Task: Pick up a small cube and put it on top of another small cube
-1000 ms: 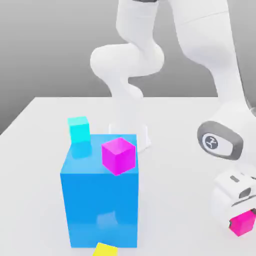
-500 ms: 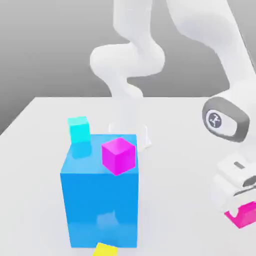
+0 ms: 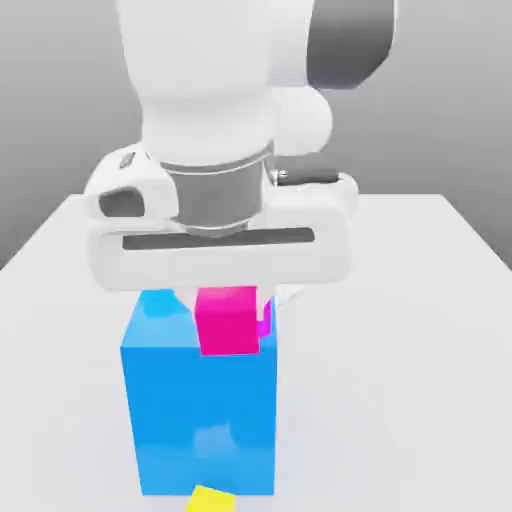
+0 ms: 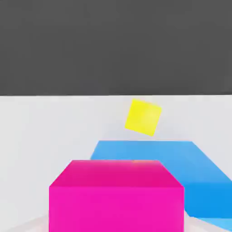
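Note:
My gripper [image 3: 228, 300] is shut on a small magenta cube [image 3: 226, 322], which hangs under the broad white hand [image 3: 220, 245] over the top of the big blue block [image 3: 200, 420]. In the hand view this held cube [image 4: 116, 195] sits in the foreground. A sliver of the other small magenta cube [image 3: 266, 322] peeks out just to the exterior view's right of the held one, on the blue block's top. The held cube covers most of it, and I cannot tell whether the two touch.
A small cyan cube [image 3: 158, 302] is hidden behind the hand, at the back of the blue block's top, on the exterior view's left. A small yellow cube [image 3: 212, 499] lies on the white table [image 3: 420, 380] at the block's front foot; the yellow cube [image 4: 143, 117] lies beyond the blue top [image 4: 199, 174].
The arm has swung from the table at the exterior view's lower right to above the blue block, carrying the magenta cube with it. The other cubes have not moved.

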